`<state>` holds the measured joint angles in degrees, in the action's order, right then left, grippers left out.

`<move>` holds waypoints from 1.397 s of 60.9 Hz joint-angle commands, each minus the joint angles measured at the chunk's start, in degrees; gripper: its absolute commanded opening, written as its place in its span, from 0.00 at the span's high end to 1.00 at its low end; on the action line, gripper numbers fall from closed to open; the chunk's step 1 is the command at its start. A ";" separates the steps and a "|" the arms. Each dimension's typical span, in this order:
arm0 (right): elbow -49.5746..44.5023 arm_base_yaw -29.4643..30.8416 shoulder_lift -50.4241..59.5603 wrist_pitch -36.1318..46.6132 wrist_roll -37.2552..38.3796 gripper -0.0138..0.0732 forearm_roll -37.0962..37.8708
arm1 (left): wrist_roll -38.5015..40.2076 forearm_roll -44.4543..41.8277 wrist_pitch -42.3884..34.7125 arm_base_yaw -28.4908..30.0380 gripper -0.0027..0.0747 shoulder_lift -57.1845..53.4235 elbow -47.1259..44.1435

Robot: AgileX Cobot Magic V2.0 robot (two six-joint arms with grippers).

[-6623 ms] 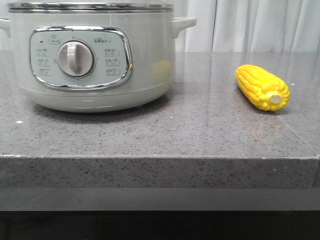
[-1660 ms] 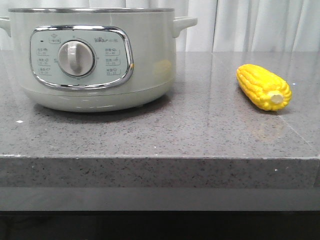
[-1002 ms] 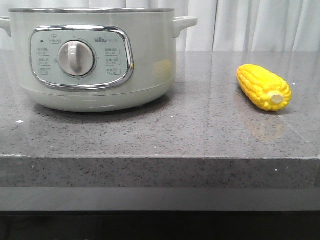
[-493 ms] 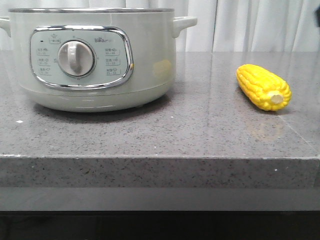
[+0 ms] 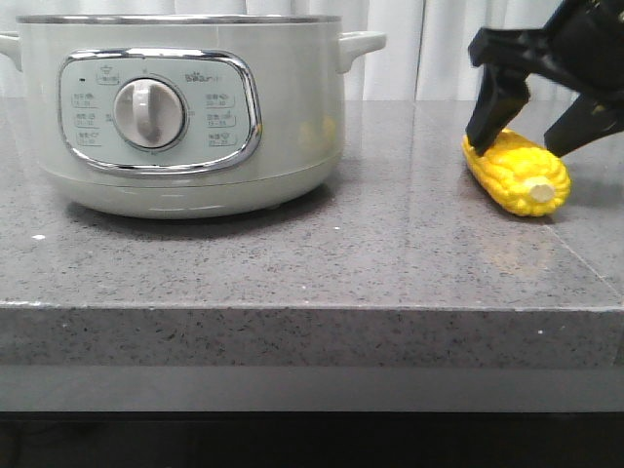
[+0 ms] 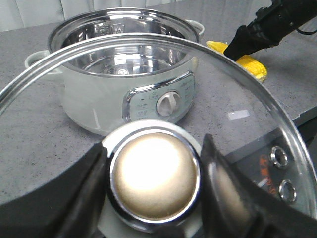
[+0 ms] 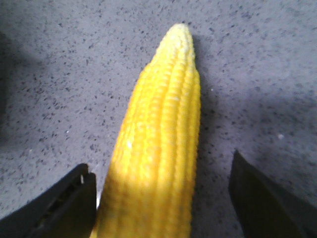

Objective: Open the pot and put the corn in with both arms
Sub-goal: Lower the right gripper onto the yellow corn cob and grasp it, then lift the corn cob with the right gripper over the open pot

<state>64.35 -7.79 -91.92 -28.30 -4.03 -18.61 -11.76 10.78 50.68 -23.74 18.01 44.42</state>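
Pot point(image 5: 185, 117) fills the left of the front view, standing on the grey speckled desk point(image 5: 312, 263) with its chrome-framed control panel point(image 5: 158, 112) and white dial point(image 5: 148, 113) facing the camera; no lid sits on its steel rim. Well apart to the right, the corn point(image 5: 517, 174) lies on the desk, its pale cut end toward the camera. The right gripper point(image 5: 531, 127) is low over the far part of the cob, its black jaws spread wide, one finger point(image 5: 492, 97) coming down at the cob's left side and the other to its right; whether either touches the kernels cannot be told from here. White curtains point(image 5: 487, 49) hang behind the desk.

From the left wrist, the left gripper point(image 6: 153, 168) has its jaws clamped on the round metallic knob point(image 6: 154, 176) of the glass lid point(image 6: 237, 89), which is held up off the pot, tilted, with its steel rim arcing across the picture. Through the glass the open pot point(image 6: 124, 84) shows its shiny steel inside, and beyond it the corn point(image 6: 250, 67) lies with the right arm's black finger over it.

Seen from the right wrist, the corn point(image 7: 158, 144) runs lengthwise between the two open jaws, tapered tip pointing away. Both black fingers point(image 7: 64, 203) stand clear of the cob, with bare desk point(image 7: 74, 74) showing on each side.
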 commanded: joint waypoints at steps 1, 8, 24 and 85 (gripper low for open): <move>2.39 -0.08 0.63 1.64 -0.19 0.19 -0.81 | 0.28 1.60 -8.74 -0.38 0.72 0.53 1.76; 2.41 -0.43 0.36 1.44 -0.31 0.22 -0.81 | 0.28 1.60 -8.74 -0.38 0.72 0.53 1.76; 2.72 -0.63 1.96 1.39 -0.75 0.48 -0.81 | 0.28 1.60 -8.74 -0.38 0.72 0.53 1.76; 47.71 -26.08 -16.45 -8.16 -6.74 0.46 -0.81 | 0.28 1.60 -8.74 -0.38 0.72 0.53 1.24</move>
<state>109.57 -33.99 -110.10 -38.66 -10.19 -18.87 -11.76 10.86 50.68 -23.83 18.01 43.56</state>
